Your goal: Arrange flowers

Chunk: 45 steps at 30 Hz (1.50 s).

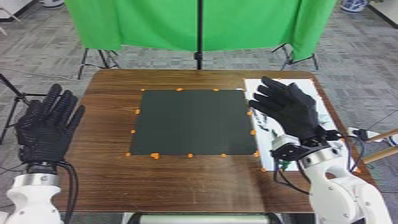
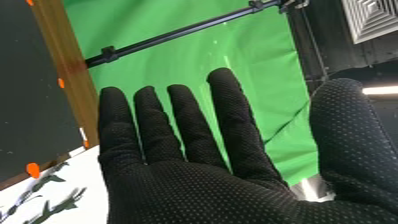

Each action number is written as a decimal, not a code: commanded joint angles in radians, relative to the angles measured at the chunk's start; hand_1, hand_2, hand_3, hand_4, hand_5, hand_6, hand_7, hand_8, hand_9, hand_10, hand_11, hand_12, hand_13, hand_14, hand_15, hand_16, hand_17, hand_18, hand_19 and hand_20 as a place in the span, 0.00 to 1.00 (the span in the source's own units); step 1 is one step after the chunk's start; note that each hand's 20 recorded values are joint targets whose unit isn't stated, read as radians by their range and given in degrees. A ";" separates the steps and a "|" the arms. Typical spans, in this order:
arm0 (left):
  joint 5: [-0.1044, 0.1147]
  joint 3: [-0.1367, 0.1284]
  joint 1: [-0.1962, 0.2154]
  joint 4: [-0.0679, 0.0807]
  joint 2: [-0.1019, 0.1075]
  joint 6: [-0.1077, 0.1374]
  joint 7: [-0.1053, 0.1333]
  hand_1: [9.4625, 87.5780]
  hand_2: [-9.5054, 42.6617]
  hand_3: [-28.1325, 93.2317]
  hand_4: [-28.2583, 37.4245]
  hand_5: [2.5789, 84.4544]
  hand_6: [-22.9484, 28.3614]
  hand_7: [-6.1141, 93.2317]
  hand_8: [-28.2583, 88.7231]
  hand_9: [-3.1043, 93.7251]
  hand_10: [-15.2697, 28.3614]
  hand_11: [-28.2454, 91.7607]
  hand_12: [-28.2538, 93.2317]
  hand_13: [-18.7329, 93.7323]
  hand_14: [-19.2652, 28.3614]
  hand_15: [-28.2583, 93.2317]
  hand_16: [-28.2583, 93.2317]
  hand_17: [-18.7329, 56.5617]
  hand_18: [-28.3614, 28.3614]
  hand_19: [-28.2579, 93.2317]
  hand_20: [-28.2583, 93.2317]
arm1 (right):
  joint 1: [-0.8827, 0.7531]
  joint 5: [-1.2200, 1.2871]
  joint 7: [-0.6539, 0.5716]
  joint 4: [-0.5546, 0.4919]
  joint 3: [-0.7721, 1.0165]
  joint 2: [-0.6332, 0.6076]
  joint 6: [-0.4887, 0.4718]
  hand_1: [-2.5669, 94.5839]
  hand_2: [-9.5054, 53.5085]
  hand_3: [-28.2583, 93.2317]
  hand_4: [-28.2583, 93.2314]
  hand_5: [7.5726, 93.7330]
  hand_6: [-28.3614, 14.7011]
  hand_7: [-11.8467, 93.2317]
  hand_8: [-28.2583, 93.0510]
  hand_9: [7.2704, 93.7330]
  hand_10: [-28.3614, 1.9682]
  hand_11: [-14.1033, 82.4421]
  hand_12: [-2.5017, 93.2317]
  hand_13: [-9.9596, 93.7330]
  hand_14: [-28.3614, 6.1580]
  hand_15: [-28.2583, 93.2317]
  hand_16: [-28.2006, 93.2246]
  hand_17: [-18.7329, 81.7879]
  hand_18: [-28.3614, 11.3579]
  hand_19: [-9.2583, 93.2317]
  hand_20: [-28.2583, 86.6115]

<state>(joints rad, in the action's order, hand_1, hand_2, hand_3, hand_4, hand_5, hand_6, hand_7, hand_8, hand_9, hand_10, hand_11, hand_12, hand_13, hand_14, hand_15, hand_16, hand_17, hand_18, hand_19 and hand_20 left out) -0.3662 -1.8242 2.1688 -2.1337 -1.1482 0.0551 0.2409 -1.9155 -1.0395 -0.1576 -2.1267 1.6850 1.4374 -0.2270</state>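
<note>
Arrangement of the leafy stems and the hands, with twelve o'clock taken as the table's far side in the head view. The right hand (image 1: 291, 109) is over the white sheet (image 1: 306, 87) at three o'clock on the brown wooden table (image 1: 160, 185), its fingers extended toward eleven o'clock. It is wide open, the fingers straight and slightly spread, the thumb standing well away from them, and it has hold of nothing. The leafy stems (image 2: 69, 204) lie on the white sheet, near the edge of the dark mat (image 1: 191, 122); relative to the right hand they are at about eight o'clock, near it but apart from the palm and fingers. Whether they bear blooms cannot be told. The mat occupies the centre of the dial, with small orange marks (image 1: 155, 156) around its border. At nine o'clock, by the table's edge, is the left hand (image 1: 44, 127), likewise open and empty, its fingers straight and directed between twelve and one o'clock. Beyond the table, at twelve o'clock, a green cloth (image 1: 240, 25) hangs behind a black upright pole (image 1: 200, 32).
</note>
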 commanded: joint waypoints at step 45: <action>0.060 -0.025 0.061 -0.012 -0.003 0.046 0.020 0.23 0.41 0.83 0.00 0.44 0.53 0.15 0.16 0.37 0.60 0.32 0.28 0.38 0.59 0.35 0.18 0.25 0.65 0.36 0.33 | -0.157 -1.474 -0.498 -0.117 -0.207 -0.443 0.274 0.35 0.00 0.82 0.03 0.56 0.51 0.44 0.13 0.55 0.26 0.58 0.32 0.53 0.23 0.81 0.44 0.41 0.11 0.85 0.48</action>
<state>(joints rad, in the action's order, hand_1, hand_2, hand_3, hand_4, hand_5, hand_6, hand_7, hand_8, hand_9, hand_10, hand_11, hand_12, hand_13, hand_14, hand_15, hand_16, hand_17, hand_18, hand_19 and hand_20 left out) -0.3363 -1.8554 2.2035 -2.1477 -1.1459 0.0864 0.2628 -2.0642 -2.1922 -0.6513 -2.2490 1.4842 1.0035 0.0740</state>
